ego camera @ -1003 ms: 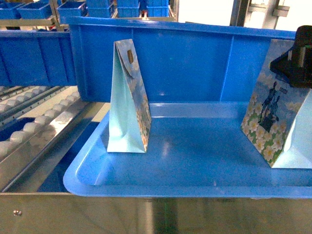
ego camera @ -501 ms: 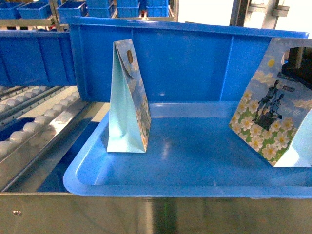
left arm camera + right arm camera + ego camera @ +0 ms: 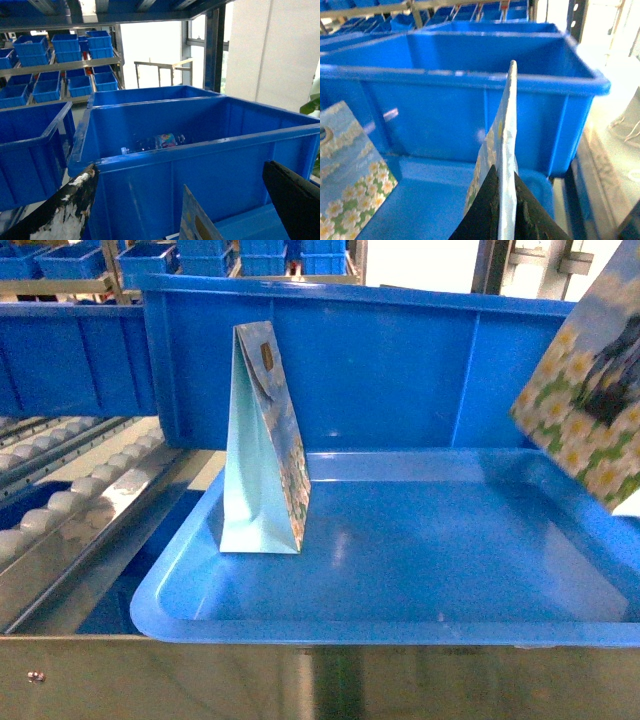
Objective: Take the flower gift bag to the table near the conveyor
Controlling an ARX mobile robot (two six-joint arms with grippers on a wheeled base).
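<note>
At the far left the conveyor (image 3: 70,485) slopes beside the blue tray (image 3: 400,620), where one gift bag (image 3: 265,445) stands upright. The left gripper (image 3: 190,200) is spread apart, holding nothing. At the right the flower gift bag (image 3: 590,400) hangs tilted above the tray, probably clear of it, clamped at its top edge by the right gripper (image 3: 506,200).

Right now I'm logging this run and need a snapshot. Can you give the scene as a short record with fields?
held bag: flower gift bag, lifted clear of the tray, tilted, at right edge of head view
holder: right gripper, shut on the bag's top edge
other bag: second gift bag, upright in the tray
tray: blue tray
left gripper: open, holding nothing
rollers: conveyor at left
</note>
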